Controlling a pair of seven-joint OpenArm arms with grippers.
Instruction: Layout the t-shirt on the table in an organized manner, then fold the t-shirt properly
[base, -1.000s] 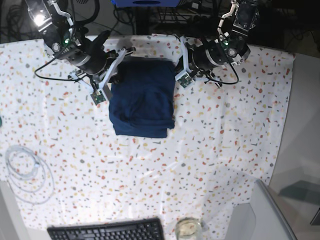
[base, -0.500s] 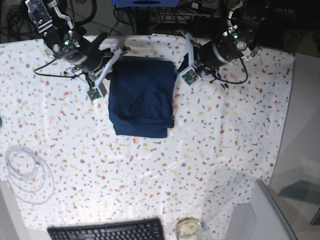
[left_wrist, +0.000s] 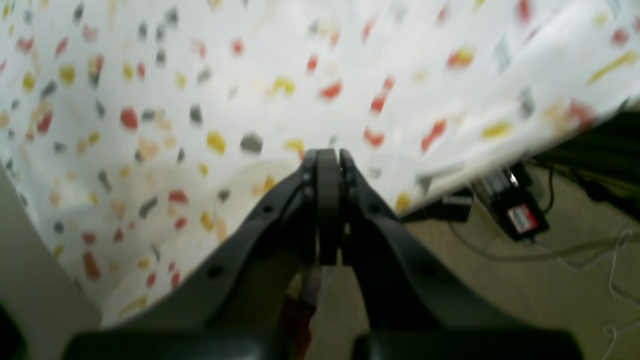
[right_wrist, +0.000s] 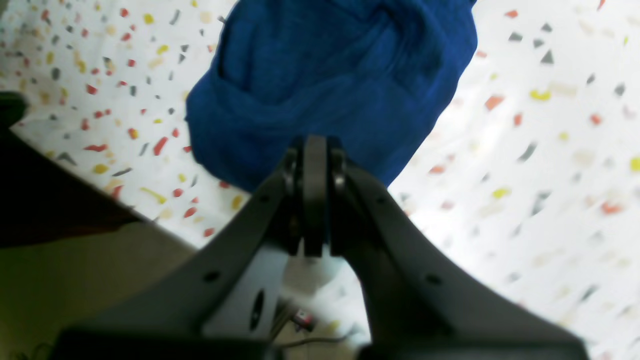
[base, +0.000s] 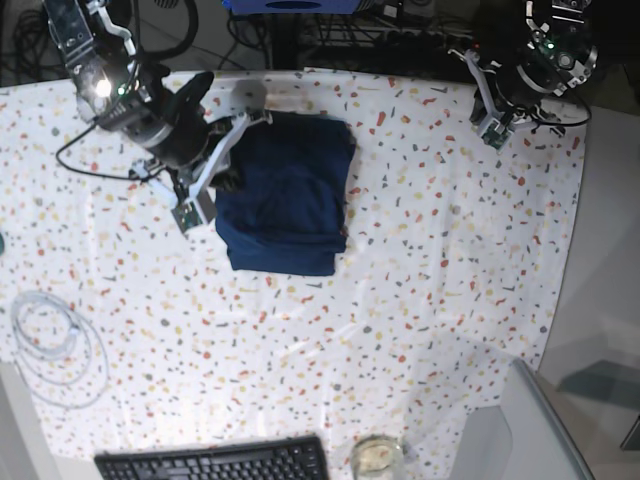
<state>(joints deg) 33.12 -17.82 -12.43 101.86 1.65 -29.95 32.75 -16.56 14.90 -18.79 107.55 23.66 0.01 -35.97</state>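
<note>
Pressing pad to pad, the right gripper (right_wrist: 315, 150) holds nothing; its jaws are fully together in the right wrist view. It hovers at the shirt's edge, on the left of the base view (base: 232, 165). The shirt (base: 285, 195) lies folded into a compact rectangle on the table (base: 420, 260), toward the far edge and left of centre. In the right wrist view the shirt (right_wrist: 330, 75) shows soft creases on its upper layer; whether the jaw tips touch the fabric cannot be told.

The left gripper (left_wrist: 327, 160) is likewise closed, jaws together and empty. It sits at the far right corner of the table in the base view (base: 490, 125), well apart from the shirt. The left wrist view shows only speckled cloth ahead of the jaws, with the table edge (left_wrist: 500, 160) and floor cables beyond it.

Near the front edge lie a keyboard (base: 215, 462) and a small glass dish (base: 376, 455). A coiled clear cable (base: 55, 345) rests at the table's left side.
</note>
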